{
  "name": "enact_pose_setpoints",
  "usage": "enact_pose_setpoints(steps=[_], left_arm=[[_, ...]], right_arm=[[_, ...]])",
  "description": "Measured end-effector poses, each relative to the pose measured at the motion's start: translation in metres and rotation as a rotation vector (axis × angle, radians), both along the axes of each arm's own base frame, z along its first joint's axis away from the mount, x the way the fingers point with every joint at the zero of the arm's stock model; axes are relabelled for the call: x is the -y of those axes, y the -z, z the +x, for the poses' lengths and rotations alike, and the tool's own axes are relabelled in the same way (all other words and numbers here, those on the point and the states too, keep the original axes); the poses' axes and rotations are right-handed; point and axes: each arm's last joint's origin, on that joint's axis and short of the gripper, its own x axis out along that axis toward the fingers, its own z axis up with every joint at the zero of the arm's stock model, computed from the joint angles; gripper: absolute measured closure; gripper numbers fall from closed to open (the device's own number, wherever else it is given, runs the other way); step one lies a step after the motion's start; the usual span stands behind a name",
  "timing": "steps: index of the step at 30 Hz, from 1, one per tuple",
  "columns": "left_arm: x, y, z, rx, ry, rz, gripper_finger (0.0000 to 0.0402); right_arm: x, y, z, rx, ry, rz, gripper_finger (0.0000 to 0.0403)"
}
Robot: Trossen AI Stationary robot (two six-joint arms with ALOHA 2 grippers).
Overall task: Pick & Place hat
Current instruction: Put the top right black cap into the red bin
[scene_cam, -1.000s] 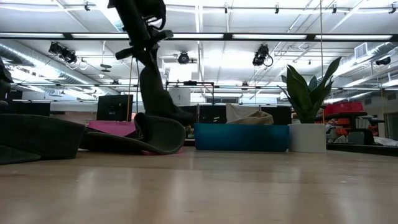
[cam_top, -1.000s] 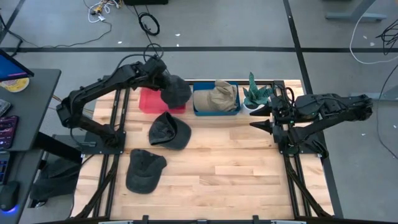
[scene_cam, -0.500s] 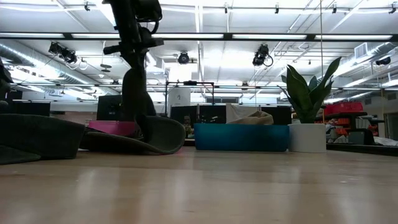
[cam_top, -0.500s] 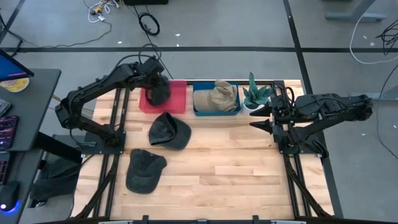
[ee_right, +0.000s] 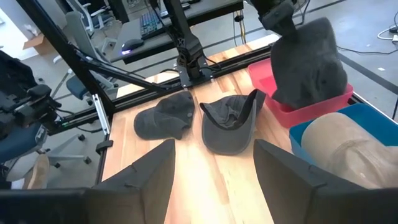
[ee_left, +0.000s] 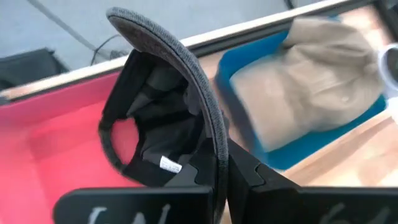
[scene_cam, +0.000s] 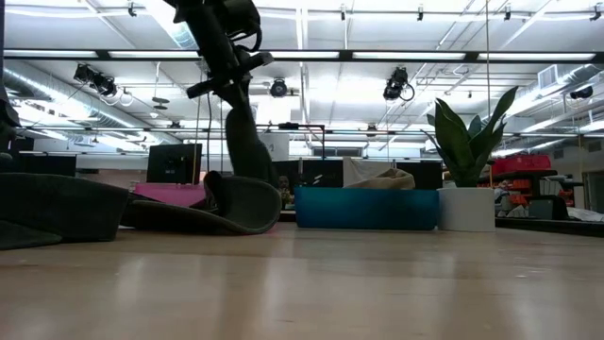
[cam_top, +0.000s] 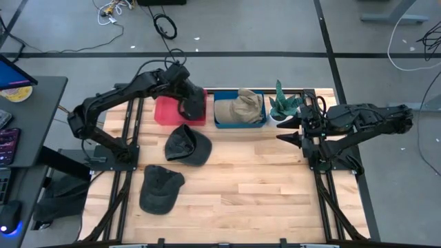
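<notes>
My left gripper [ee_left: 222, 160] is shut on a dark grey cap [cam_top: 193, 103], which hangs over the right part of the pink bin [cam_top: 164, 112] at the table's far edge. The low view shows the same cap [scene_cam: 243, 142] below the arm, and the right wrist view shows it [ee_right: 308, 62] from the side. Two more dark caps lie flat on the wood, one [cam_top: 187, 145] in front of the pink bin and one [cam_top: 160, 188] nearer the near left. My right gripper [cam_top: 289, 131] waits open at the table's right side, touching nothing. My left gripper pinches the cap's brim [ee_left: 210, 127] between its two fingers [ee_left: 249, 175], which come from above and point down. The cap hangs below them with its hollow inside and label [ee_left: 168, 165] turned to the wrist camera. Whether its lower end touches the pink bin, I cannot tell.
Right of the pink bin stands a blue bin [cam_top: 238, 124] with a beige hat [cam_top: 240, 107] in it, then a potted plant [cam_top: 282, 107] in a white pot. The near and middle right parts of the wooden table [cam_top: 262, 193] are bare.
My left gripper carried the hanging cap toward the table's left over the pink bin, then back to the right toward the blue bin. The cap swung with it and hangs near the bin's right end, about where it was a second ago. The gripper stayed shut on it.
</notes>
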Motion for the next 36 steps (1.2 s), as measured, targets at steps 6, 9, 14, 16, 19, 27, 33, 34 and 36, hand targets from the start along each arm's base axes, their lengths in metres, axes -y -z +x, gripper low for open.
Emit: enact_pose_setpoints(steps=[6,9,14,16,19,27,33,34,36], left_arm=[[-0.001,0.003,0.002,0.001,0.011,-0.018,0.039],[-0.003,0.007,0.004,-0.018,0.016,-0.028,0.039],[-0.005,0.026,0.007,-0.131,-0.006,-0.083,0.039],[-0.007,0.033,0.009,-0.166,-0.022,-0.09,0.039],[-0.01,0.041,0.012,-0.206,-0.083,-0.087,0.039],[-0.013,0.043,0.019,-0.123,-0.129,-0.097,0.039],[-0.014,0.028,0.028,0.068,-0.051,-0.095,0.039],[-0.014,0.028,0.029,0.072,-0.048,-0.099,0.039],[-0.015,0.03,0.027,0.054,-0.055,-0.113,0.039]], right_arm=[[0.0,0.0,0.0,0.0,0.004,0.01,0.0184],[0.0,0.0,0.0,0.0,0.014,0.013,0.0184],[0.0,0.001,0.002,-0.002,0.024,0.009,0.0184],[0.0,0.001,0.003,-0.005,0.027,0.015,0.0184],[0.0,0.002,0.004,-0.009,0.027,0.014,0.0184],[-0.001,0.002,0.007,-0.009,0.027,0.014,0.0184],[-0.002,0.002,0.008,-0.008,0.027,0.015,0.0184],[-0.002,0.002,0.008,-0.006,0.028,0.019,0.0184],[-0.001,0.002,0.008,-0.005,0.028,0.019,0.0184]])
